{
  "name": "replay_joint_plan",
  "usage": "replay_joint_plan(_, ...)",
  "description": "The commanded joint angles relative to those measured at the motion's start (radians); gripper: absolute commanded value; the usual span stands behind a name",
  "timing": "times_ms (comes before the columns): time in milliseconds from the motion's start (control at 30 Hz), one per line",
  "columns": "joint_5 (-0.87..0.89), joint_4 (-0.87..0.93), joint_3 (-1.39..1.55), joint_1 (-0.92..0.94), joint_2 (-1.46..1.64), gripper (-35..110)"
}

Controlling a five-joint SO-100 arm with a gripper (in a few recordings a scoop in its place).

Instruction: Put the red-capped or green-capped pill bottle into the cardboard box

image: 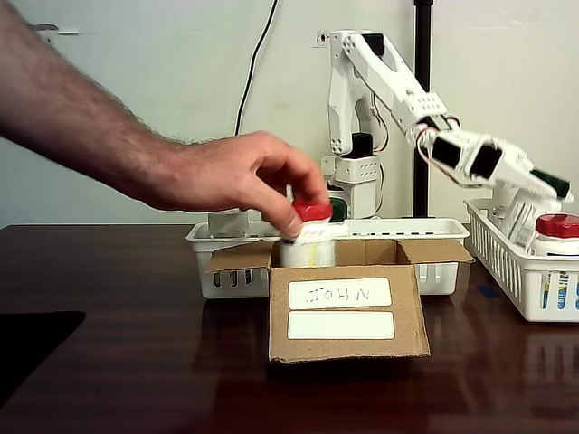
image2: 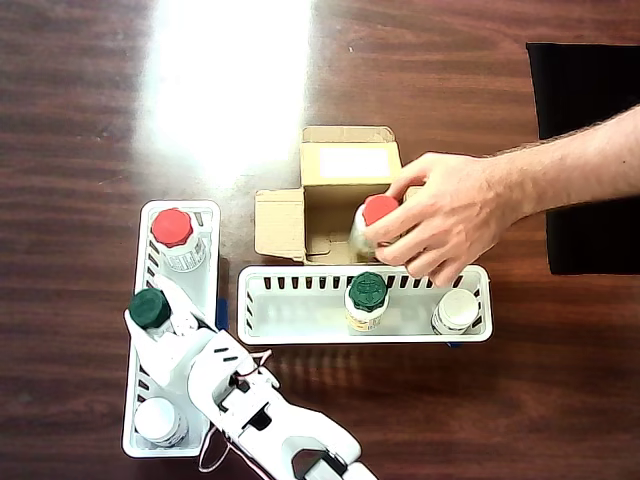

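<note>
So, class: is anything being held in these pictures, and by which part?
A person's hand holds the red-capped bottle by its cap, over the cardboard box. The tool grips a green-capped bottle.

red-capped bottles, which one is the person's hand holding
The red-capped bottle at the cardboard box, gripped by the person's hand. The other red-capped bottle stands untouched in the narrow white basket at the overhead view's right.

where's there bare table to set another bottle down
The dark table is bare beyond the cardboard box, away from the arm, and on the overhead view's left side. Crowded: the box mouth, where a hand grips a red-capped bottle, and the two white baskets.
</note>
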Motion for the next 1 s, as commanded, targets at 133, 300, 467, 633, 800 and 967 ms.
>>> replay_joint_plan(133, -0.044, 0.307, -0.318, 0.061, 0.255, 0)
replay_joint_plan(300, -0.038, 0.454, -0.382, 0.176, 0.333, 0)
replay_joint_plan(467, -0.023, 0.534, -0.354, 0.313, 0.388, 0)
replay_joint_plan(633, 0.000, 0.546, -0.281, 0.448, 0.410, 0)
replay_joint_plan(800, 0.018, 0.508, -0.285, 0.546, 0.310, 0)
replay_joint_plan(967, 0.043, 0.410, -0.328, 0.614, 0.147, 0)
